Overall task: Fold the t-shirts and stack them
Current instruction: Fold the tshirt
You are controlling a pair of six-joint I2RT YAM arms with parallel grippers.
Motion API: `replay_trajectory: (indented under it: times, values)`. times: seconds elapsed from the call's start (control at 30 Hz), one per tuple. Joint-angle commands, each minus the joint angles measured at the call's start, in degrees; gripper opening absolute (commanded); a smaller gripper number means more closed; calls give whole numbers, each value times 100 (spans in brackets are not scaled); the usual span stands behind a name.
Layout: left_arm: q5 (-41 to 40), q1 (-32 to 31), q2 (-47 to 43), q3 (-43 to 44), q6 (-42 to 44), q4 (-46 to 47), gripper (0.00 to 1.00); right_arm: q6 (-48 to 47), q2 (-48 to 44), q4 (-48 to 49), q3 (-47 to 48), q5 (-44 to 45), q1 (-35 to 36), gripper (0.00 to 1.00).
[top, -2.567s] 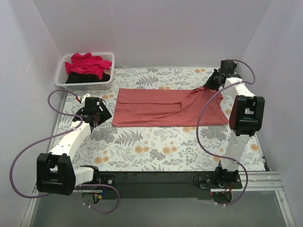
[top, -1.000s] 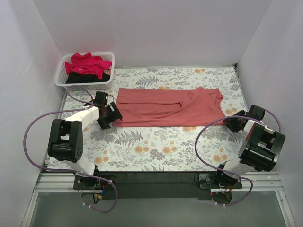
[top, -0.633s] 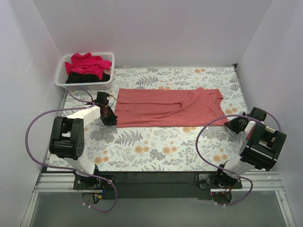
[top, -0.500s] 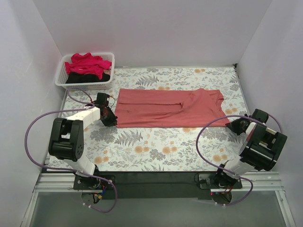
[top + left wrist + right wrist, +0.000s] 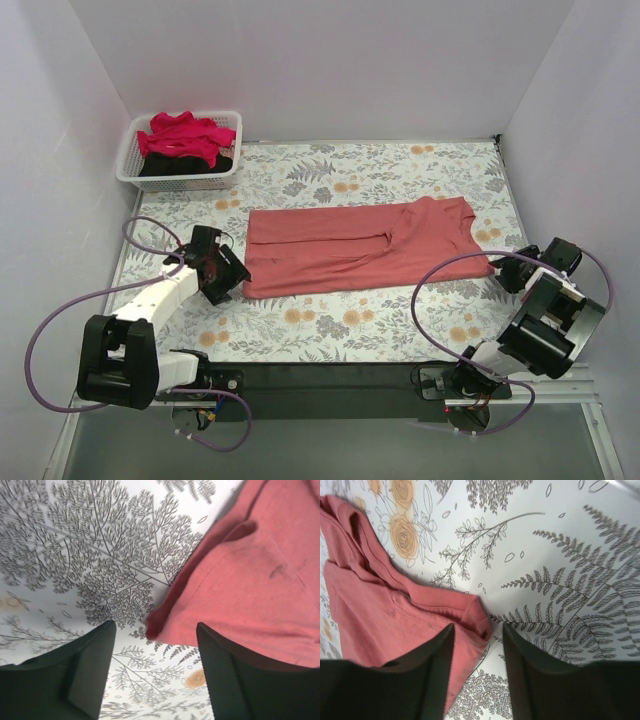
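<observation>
Nothing readable here, folks. The coral-red t-shirt [image 5: 340, 250] has no print or visible tag, and the tablecloth [image 5: 330, 320] just has ferns and flowers, no lettering in any view.

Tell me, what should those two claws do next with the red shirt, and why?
Probably open both fully and lift away. The left gripper and right gripper stand open, each with a near corner of the red shirt between its jaws; they have just pulled it toward the front and are letting go.
</observation>
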Motion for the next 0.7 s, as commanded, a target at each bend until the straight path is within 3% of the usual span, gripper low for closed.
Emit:
replay_trajectory:
  times: [0.0,0.03,0.13,0.27,0.37,0.5,0.67]
  values:
    - [-397,31,-188,565,461,-100,67,-279,-442,-197,131,574,-1,54]
    - [-372,31,-170,636,855,92,69,-314,-669,-224,148,722,43,61]
    - [-354,31,181,1057,1384,356,72,-428,-978,-364,271,1047,236,67]
    - [-188,23,620,1401,2149,700,73,-622,-1461,-496,447,1470,692,68]
    - [417,5,1051,1752,2782,788,72,-840,-1638,-470,588,1620,1113,68]
    - [1200,-21,1394,1990,3590,999,66,-1333,-1525,-338,921,1261,1720,67]
    - [1456,-92,1834,2201,4259,990,61,-1940,-1033,-321,1448,821,2721,65]
